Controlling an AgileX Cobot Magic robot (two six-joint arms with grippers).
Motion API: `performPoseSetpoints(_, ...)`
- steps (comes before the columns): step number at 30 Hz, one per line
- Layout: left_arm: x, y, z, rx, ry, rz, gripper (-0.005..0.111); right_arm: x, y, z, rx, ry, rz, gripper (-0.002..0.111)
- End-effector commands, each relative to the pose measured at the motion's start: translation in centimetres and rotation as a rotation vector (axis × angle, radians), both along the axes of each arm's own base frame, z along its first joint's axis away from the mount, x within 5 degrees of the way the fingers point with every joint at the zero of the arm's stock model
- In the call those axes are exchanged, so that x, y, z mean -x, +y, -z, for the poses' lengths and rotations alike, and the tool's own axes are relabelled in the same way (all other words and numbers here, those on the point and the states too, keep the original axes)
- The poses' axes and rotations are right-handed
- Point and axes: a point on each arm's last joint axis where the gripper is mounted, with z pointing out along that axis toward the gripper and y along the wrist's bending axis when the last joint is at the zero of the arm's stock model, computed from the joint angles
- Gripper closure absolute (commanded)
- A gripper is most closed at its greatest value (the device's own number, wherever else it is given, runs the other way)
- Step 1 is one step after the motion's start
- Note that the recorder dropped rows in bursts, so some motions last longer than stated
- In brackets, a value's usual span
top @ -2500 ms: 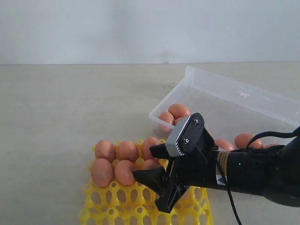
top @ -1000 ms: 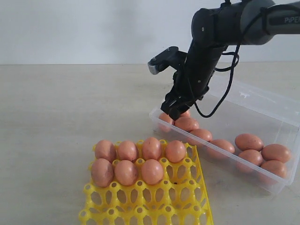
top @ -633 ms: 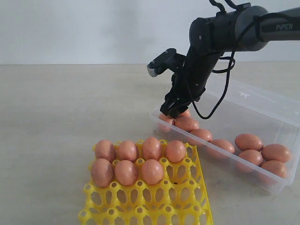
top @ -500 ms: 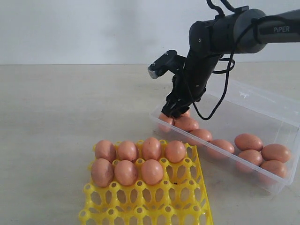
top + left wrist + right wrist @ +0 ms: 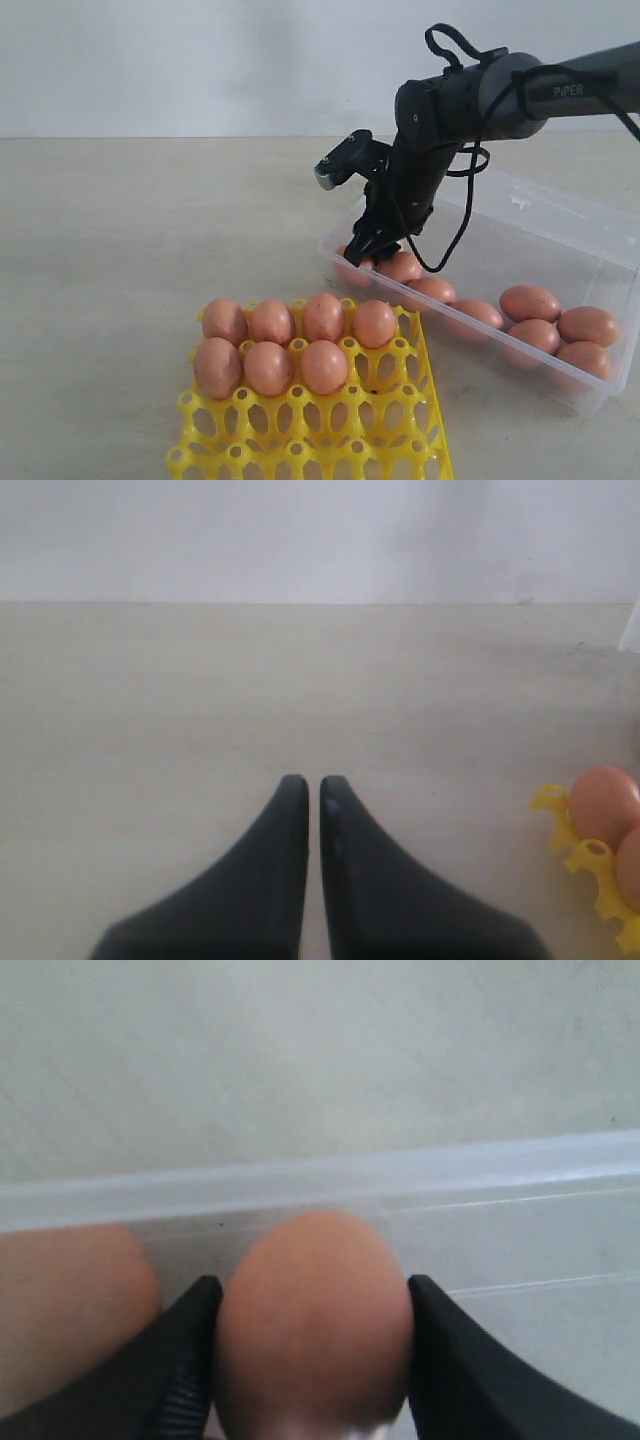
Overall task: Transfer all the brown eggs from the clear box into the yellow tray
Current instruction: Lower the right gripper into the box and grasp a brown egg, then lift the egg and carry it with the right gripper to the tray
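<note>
The right gripper jaws grip a brown egg just beside the clear box wall, with a neighbouring egg crowding one jaw. The left gripper jaws are closed over open worktop.

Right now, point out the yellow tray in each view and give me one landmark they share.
Exterior view: the yellow tray sits at the bottom centre, nearer the camera than the clear box.
Left wrist view: only a corner holding brown eggs shows, at the picture's edge.
Right wrist view: not in it.
Shared landmark: the tan table appears in all three.
</note>
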Motion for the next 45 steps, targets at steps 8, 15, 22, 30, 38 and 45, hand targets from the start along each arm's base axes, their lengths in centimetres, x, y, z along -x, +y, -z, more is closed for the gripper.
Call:
performPoseSetpoints(8, 0.0, 0.0, -0.2, 0.015, -0.015, 0.001, 0.103, 0.7, -0.3, -2.0, -0.012, 0.043, 0.074, 0.108)
performPoseSetpoints(15, 0.0, 0.0, -0.2, 0.015, -0.015, 0.001, 0.103, 2.3, -3.4, -10.4, -0.186, -0.235, 0.259, 0.108)
performPoseSetpoints(22, 0.0, 0.0, -0.2, 0.015, -0.015, 0.001, 0.103, 8.4, -6.6, -15.1, -0.565, -0.925, 0.461, 0.108)
performPoseSetpoints(30, 0.0, 0.0, -0.2, 0.015, -0.015, 0.001, 0.103, 13.8, -9.3, -15.2, -1.299, -1.284, 0.746, 0.108)
performPoseSetpoints(38, 0.0, 0.0, -0.2, 0.015, -0.015, 0.001, 0.103, 16.8, -2.5, -13.6, -1.195, -0.838, -0.089, 0.108)
performPoseSetpoints(45, 0.0, 0.0, -0.2, 0.015, -0.015, 0.001, 0.103, 22.0, -3.9, -7.3, -1.128, -0.741, -0.019, 0.108)
